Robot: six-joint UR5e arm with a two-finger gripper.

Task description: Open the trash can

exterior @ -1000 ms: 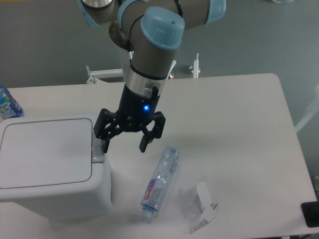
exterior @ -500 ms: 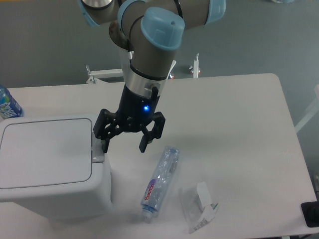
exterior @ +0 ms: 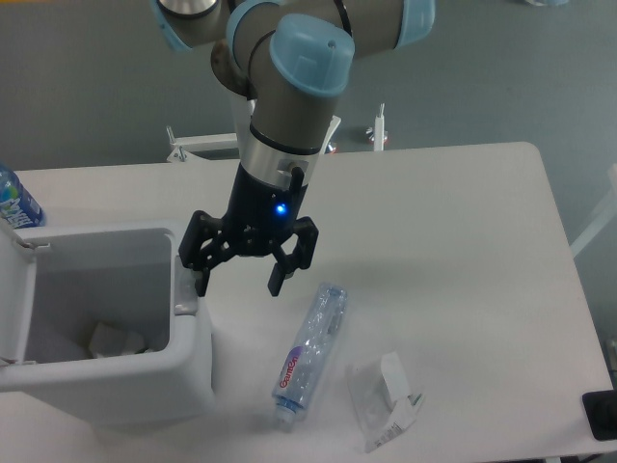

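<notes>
Now the trash can (exterior: 106, 386) at 8 o'clock on the table (exterior: 453, 251) looks open, so the job seems done. Its smooth white plastic lid stands up at the left edge. Some crumpled white bits, maybe paper, lie inside. The black claw (exterior: 239, 280) is spread wide, holding nothing, one finger over the grey button.

The scene is seen through a single fixed camera, set high and tilted steeply down onto the table (exterior: 453, 231). The view is fairly close — the table's left and near edges are cropped, and the arm (exterior: 289, 87) is cut off at the top. Grey floor is taken in beyond the far edge. No second view is given.
</notes>
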